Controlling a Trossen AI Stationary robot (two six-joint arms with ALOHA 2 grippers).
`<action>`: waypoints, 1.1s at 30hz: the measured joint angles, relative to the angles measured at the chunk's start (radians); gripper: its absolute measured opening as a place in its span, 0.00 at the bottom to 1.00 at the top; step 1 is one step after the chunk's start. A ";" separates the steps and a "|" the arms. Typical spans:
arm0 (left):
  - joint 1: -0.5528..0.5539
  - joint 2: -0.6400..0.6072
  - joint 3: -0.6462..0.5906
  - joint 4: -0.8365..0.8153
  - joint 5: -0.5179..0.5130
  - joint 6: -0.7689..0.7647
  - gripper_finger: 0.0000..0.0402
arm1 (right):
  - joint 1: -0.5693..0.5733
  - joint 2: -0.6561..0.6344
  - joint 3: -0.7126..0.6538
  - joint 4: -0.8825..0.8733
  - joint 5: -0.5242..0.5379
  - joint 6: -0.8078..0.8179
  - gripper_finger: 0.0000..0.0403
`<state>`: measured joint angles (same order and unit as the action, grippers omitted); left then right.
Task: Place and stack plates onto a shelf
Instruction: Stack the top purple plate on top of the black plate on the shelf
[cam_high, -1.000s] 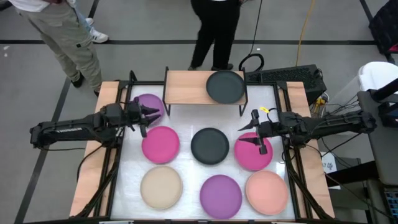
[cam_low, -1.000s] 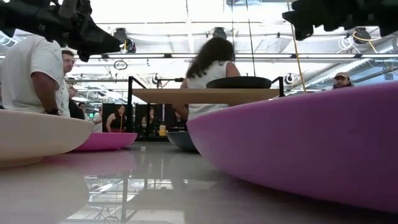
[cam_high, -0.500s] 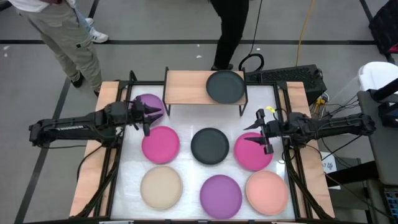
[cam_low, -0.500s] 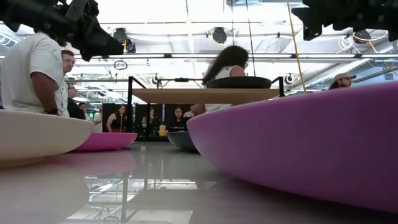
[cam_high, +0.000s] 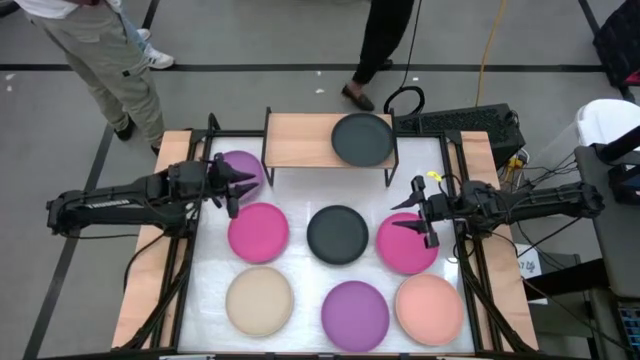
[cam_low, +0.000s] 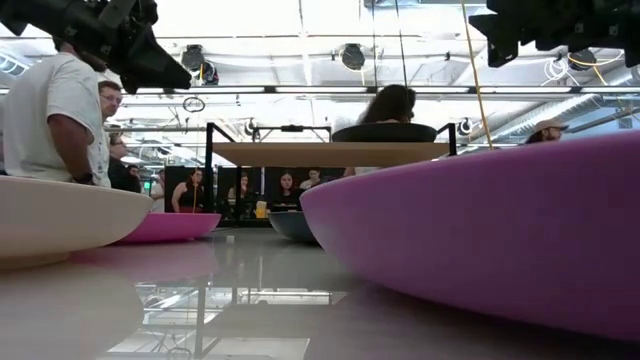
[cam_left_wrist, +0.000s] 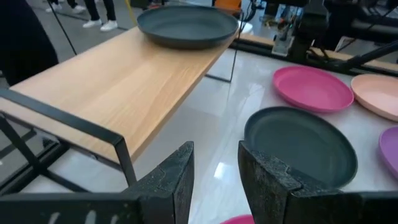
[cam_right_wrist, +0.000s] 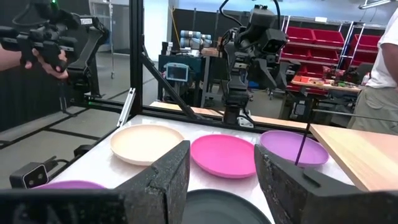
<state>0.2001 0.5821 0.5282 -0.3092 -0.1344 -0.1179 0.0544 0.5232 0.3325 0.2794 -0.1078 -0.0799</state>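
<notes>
High view, straight down on the white table (cam_high: 300, 215). Shelf (cam_high: 300, 141) at the middle of the far edge, carrying one dark grey plate (cam_high: 362, 139) on its right half; left half bare wood. Seven further plates flat on the tabletop, all apart from one another: purple plate (cam_high: 245, 168) toward the far left corner, just beside the shelf's left end; pink plate (cam_high: 258, 232), second dark grey plate (cam_high: 337, 234) and second pink plate (cam_high: 404, 245) in a row across the middle; beige plate (cam_high: 259, 302), second purple plate (cam_high: 355, 312) and peach plate (cam_high: 429, 308) along the near edge.

Left gripper (cam_high: 243, 181) over the far left purple plate, reaching in from the left edge, fingers a narrow gap apart and empty; same narrow gap in the left wrist view (cam_left_wrist: 214, 171), with shelf board and middle dark plate ahead. Right gripper (cam_high: 402, 213) over the far rim of the right-hand pink plate, reaching in from the right edge, fingers moderately apart, holding nothing; gap also plain in the right wrist view (cam_right_wrist: 221, 168).

Low view: shelf (cam_low: 330, 152) level across the background, dark plate (cam_low: 385, 132) on top. People standing beyond the far edge (cam_high: 95, 60).
</notes>
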 joint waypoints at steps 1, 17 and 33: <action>0.000 0.003 0.004 -0.010 0.000 -0.005 0.32 | 0.000 0.000 0.000 0.000 0.000 -0.004 0.39; 0.000 0.106 0.007 -0.074 -0.005 -0.012 0.32 | 0.000 0.000 0.000 -0.003 -0.001 0.006 0.39; 0.000 0.278 0.007 -0.285 -0.007 -0.090 0.32 | 0.000 0.000 0.000 -0.021 0.002 0.007 0.39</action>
<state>0.2001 0.8602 0.5350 -0.5946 -0.1416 -0.2077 0.0544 0.5232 0.3325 0.2585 -0.1062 -0.0729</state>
